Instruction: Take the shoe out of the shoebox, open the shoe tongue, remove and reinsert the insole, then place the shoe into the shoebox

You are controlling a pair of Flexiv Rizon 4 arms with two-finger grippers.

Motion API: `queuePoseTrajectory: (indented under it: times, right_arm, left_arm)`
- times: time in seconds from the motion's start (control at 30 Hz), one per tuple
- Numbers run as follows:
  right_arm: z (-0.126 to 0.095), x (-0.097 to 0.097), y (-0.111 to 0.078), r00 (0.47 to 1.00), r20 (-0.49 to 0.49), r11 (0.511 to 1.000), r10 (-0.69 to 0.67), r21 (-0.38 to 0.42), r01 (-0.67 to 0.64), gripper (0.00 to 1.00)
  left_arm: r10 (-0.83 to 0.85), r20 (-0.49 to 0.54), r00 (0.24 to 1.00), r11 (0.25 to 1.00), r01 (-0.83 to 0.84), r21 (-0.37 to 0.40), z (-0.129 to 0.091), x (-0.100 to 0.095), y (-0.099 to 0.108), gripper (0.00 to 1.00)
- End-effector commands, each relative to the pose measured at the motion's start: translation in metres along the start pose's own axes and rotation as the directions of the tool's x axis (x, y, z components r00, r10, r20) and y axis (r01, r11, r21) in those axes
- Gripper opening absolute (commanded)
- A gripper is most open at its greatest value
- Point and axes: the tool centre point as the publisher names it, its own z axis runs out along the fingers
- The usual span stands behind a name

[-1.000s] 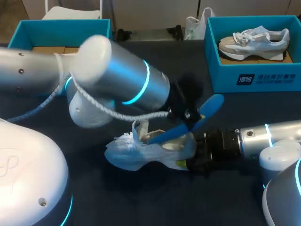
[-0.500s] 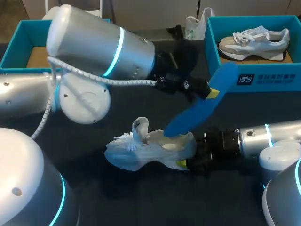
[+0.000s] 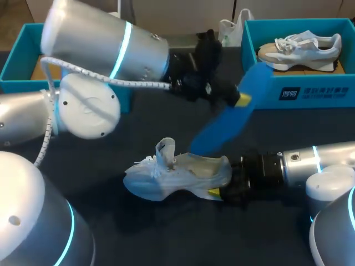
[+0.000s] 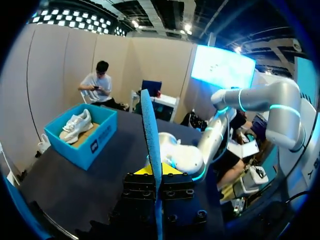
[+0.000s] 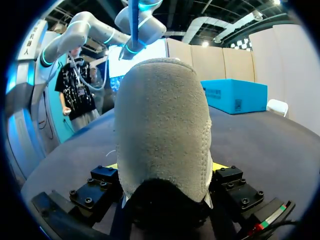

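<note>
Head view first: the left gripper (image 3: 232, 98) pinches the blue insole (image 3: 227, 122) near its middle, slanted in the air just above the pale shoe (image 3: 172, 176). The shoe sits on the dark table (image 3: 166, 238) with the right gripper (image 3: 222, 189) clamped on its heel. Over to the left wrist, where the insole stands edge-on, squeezed between the fingers, with a shoebox (image 4: 100, 145) beyond. At the right wrist, the heel fills the gap, a finger pressed to either side.
</note>
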Motion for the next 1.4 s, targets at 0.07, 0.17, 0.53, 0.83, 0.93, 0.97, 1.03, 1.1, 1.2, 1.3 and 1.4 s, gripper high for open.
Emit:
queuePoseTrajectory:
  times: [0.07,0.17,0.53,0.83,0.93,0.97,1.03,1.1,1.2,1.3,1.4]
  right_arm:
    - [0.001,0.001,0.001,1.0,0.002,1.0,0.0,0.005,0.0,0.0]
    - [0.001,0.001,0.001,1.0,0.002,1.0,0.0,0.005,0.0,0.0]
    - [0.001,0.001,0.001,1.0,0.002,1.0,0.0,0.005,0.0,0.0]
    - [0.001,0.001,0.001,1.0,0.002,1.0,0.0,0.005,0.0,0.0]
    - [0.001,0.001,0.001,1.0,0.002,1.0,0.0,0.005,0.0,0.0]
    - [0.001,0.001,0.001,1.0,0.002,1.0,0.0,0.005,0.0,0.0]
    - [0.001,0.001,0.001,1.0,0.002,1.0,0.0,0.005,0.0,0.0]
    - [0.001,0.001,0.001,1.0,0.002,1.0,0.0,0.005,0.0,0.0]
    - [0.001,0.001,0.001,1.0,0.002,1.0,0.0,0.005,0.0,0.0]
    - [0.001,0.001,0.001,1.0,0.002,1.0,0.0,0.005,0.0,0.0]
    - [0.001,0.001,0.001,1.0,0.002,1.0,0.0,0.005,0.0,0.0]
  left_arm:
    - [-0.013,0.008,1.0,0.993,0.012,0.117,-0.052,0.011,-0.013,0.0]
    - [-0.016,0.007,1.0,0.982,0.014,0.186,-0.078,0.018,-0.022,0.0]
    - [-0.017,-0.111,0.994,0.944,0.053,0.325,-0.145,0.024,-0.054,0.0]
    - [-0.017,-0.111,0.994,0.944,0.053,0.325,-0.145,0.024,-0.054,0.0]
    - [-0.016,-0.115,0.993,0.94,0.054,0.336,-0.152,0.026,-0.053,0.0]
    - [-0.021,-0.114,0.993,0.937,0.059,0.345,-0.159,0.028,-0.052,0.0]
    - [-0.038,-0.133,0.99,0.925,0.085,0.37,-0.174,0.03,-0.051,0.0]
    - [-0.037,-0.136,0.99,0.918,0.087,0.386,-0.187,0.038,-0.051,0.0]
    - [-0.069,-0.167,0.983,0.915,0.13,0.383,-0.201,0.049,-0.052,0.0]
    - [-0.089,-0.171,0.981,0.927,0.144,0.345,-0.208,0.06,-0.056,0.0]
    - [-0.089,-0.171,0.981,0.927,0.144,0.345,-0.208,0.06,-0.056,0.0]
